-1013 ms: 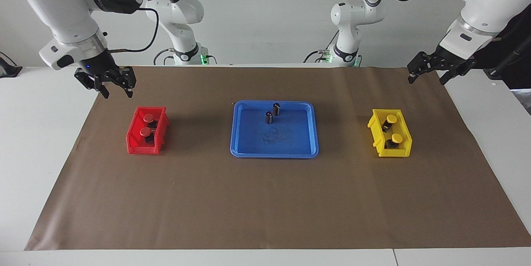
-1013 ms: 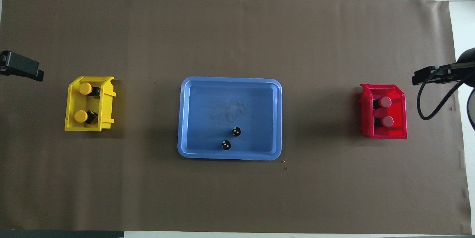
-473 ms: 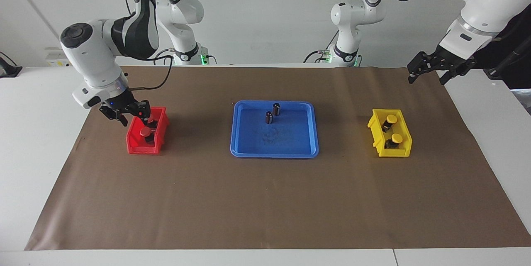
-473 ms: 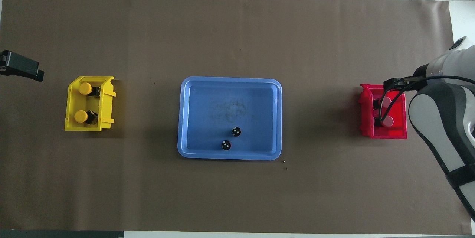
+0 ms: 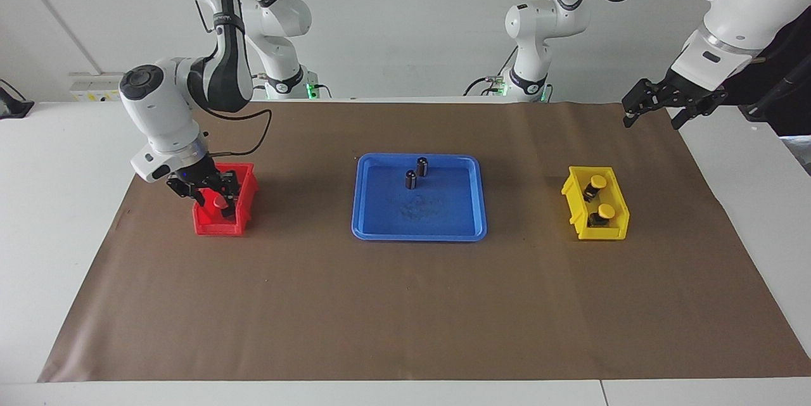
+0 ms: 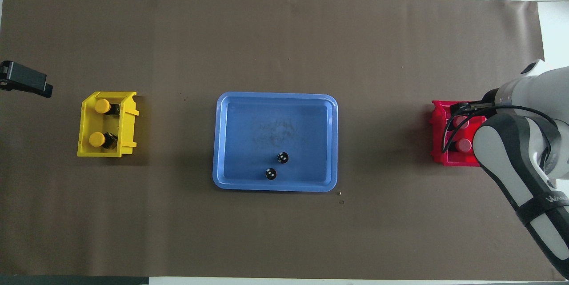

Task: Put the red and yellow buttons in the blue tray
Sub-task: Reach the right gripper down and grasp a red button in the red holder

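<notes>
Facing view shows the right pincer lowered into the small red plastic bin at the right arm's end of the brown-covered table. Its fingers reach down around the red-capped push button that lies farther from the robots, and that cap shows just beside the fingertips. The fingers are still partly spread, not yet closed on it. The second red-capped button lies just toward the robots from the pincer and is mostly hidden by the wrist in the facing view; the overhead view shows both red caps side by side, lined up along the bin's long axis, which runs toward and away from the robots.

From this pincer, the flat rectangular blue plastic tray lies well off toward the table's middle, with two small dark cylinders standing in the part nearer the robots. None of the coloured buttons is in the tray yet.

The left pincer waits in the air over the table's edge at the left arm's end. Its fingers are spread wide open. Below it and in toward the table's middle sits the small yellow plastic bin with two yellow-capped buttons, so the left arm is plainly the nearer one for those, and the right arm for the red pair.
</notes>
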You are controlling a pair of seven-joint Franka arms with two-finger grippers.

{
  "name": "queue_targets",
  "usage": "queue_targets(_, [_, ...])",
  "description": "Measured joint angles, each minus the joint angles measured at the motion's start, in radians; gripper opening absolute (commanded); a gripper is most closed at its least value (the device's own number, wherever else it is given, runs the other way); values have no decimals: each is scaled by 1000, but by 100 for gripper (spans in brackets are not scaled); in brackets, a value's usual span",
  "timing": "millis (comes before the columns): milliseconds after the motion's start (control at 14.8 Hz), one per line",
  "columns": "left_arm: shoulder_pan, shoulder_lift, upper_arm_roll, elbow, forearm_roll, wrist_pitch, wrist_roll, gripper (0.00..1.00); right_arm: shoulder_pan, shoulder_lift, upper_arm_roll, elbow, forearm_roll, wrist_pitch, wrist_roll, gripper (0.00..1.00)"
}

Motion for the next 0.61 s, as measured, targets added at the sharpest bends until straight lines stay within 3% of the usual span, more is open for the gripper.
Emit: queue_targets(608, [0, 0, 0, 0, 0, 0, 0, 100, -9, 6, 0, -34, 0, 43, -12, 58])
